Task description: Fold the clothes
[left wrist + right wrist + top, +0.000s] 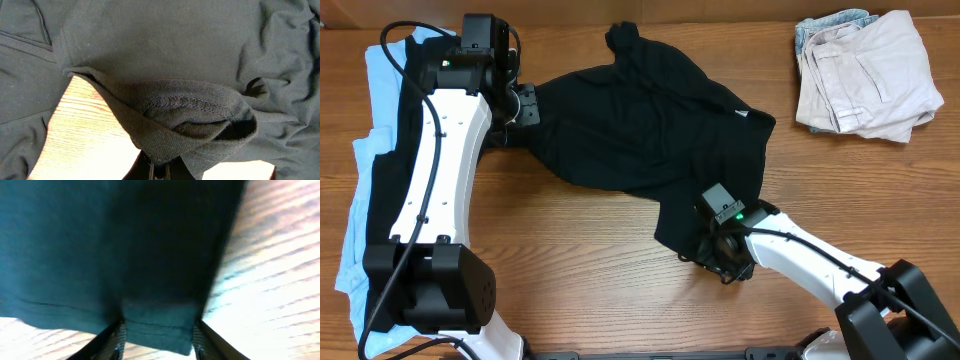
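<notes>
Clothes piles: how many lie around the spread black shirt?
2. A blue-and-black pile at the left edge, partly under the left arm; a beige pile at top right.

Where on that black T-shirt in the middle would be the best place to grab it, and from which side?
Probably its hemmed edges, coming in low from outside. The black T-shirt is rumpled and lifted at one end, so its folds as well as its edges offer something to pinch. The left claw is shut on a stitched hem at one end; the right claw straddles the hem nearest the robot.

The black short-sleeved shirt [650, 130] lies rumpled mid-table; the light blue garment [358, 200] lies at left.
</notes>
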You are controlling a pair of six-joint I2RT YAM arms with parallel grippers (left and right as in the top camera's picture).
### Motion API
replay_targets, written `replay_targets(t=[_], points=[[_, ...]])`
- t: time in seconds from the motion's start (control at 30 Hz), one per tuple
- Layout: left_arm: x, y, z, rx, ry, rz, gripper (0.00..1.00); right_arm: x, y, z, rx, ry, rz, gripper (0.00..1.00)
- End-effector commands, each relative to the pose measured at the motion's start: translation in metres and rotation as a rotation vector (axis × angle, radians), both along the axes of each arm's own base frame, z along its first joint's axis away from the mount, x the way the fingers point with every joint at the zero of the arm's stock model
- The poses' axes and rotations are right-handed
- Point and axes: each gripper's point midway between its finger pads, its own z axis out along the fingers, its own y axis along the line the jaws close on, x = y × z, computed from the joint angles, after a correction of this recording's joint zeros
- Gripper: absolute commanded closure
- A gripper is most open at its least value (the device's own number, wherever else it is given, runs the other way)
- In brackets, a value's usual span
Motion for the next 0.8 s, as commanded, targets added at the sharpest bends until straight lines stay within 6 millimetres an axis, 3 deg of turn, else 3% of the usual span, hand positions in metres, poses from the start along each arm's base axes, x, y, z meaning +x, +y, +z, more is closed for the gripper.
replay_targets(t=[0.0,0.07,0.1,0.17,0.2,0.3,0.4,0.47,0.57,0.67,0.77], points=[[0.003,-0.001,0.014,0.011,-0.038,-0.021,0.96,-0.017,-0.009,-0.012,-0.021,0.043,-0.021,0.59],[0.003,-0.001,0.014,0.011,-0.036,-0.021,0.96,-0.023,-0.013,-0.017,-0.029,0.055,-0.035,0.62],[0.002,-0.001,0.014,0.011,-0.036,-0.021,0.96,-0.026,-0.014,-0.018,-0.034,0.061,-0.051,0.68],[0.002,-0.001,0.014,0.011,-0.033,-0.021,0.96,-0.026,-0.014,-0.018,-0.034,0.06,-0.051,0.91],[0.001,-0.001,0.013,0.011,-0.028,-0.021,0.96,-0.024,-0.013,-0.018,-0.03,0.055,-0.051,0.96],[0.0,-0.001,0.013,0.011,-0.024,-0.022,0.96,-0.013,-0.011,-0.011,-0.018,0.031,-0.064,0.96],[0.002,-0.003,0.026,0.005,-0.045,-0.032,0.96,0.016,-0.011,0.015,-0.016,-0.035,-0.065,0.96],[0.001,-0.003,0.044,0.005,-0.065,-0.033,0.96,0.045,-0.019,0.05,-0.031,-0.121,-0.064,0.96],[-0.001,-0.003,0.084,0.011,-0.121,-0.049,0.96,0.091,-0.037,0.126,-0.04,-0.295,-0.065,0.96],[-0.007,-0.001,0.128,0.017,-0.195,-0.05,0.96,0.127,-0.06,0.214,-0.012,-0.493,-0.077,0.96],[-0.014,-0.001,0.168,0.034,-0.283,-0.081,0.96,0.144,-0.094,0.307,-0.007,-0.695,-0.121,0.96]])
